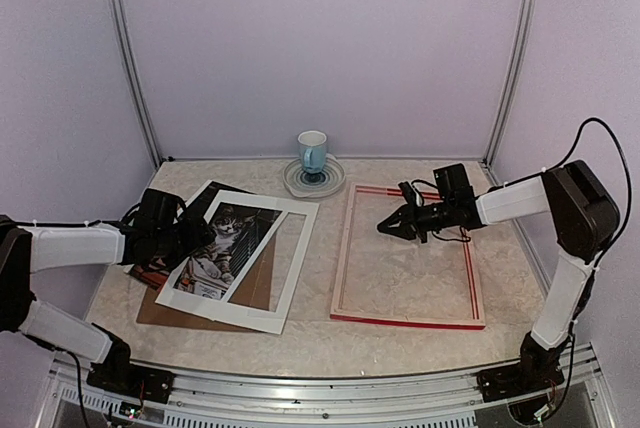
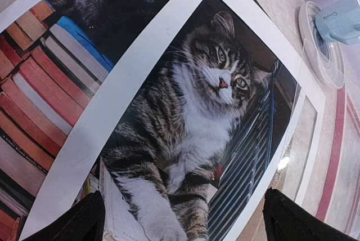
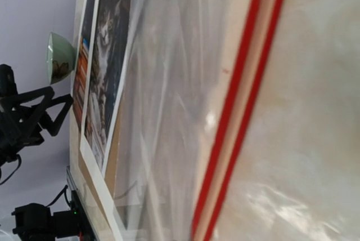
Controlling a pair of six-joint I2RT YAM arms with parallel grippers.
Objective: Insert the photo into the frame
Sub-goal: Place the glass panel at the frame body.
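The photo (image 1: 225, 243) of a grey tabby cat lies at the left of the table under a white mat board (image 1: 290, 278); the cat shows through the mat's window (image 2: 208, 111). My left gripper (image 1: 197, 233) hovers low over the photo's left side. It is open, its black fingertips (image 2: 73, 221) spread wide with nothing between them. The red frame (image 1: 405, 258) lies flat at the right, marble showing through it. My right gripper (image 1: 393, 225) is over the frame's upper left part, shut with nothing seen in it. The frame's red rail (image 3: 242, 106) shows in the right wrist view, not the fingers.
A brown backing board (image 1: 160, 310) lies under the mat and photo. A blue-patterned cup (image 1: 313, 151) on a saucer (image 1: 330, 180) stands at the back middle. A see-through glossy sheet (image 3: 169, 111) shows left of the frame's rail. Purple walls enclose the table.
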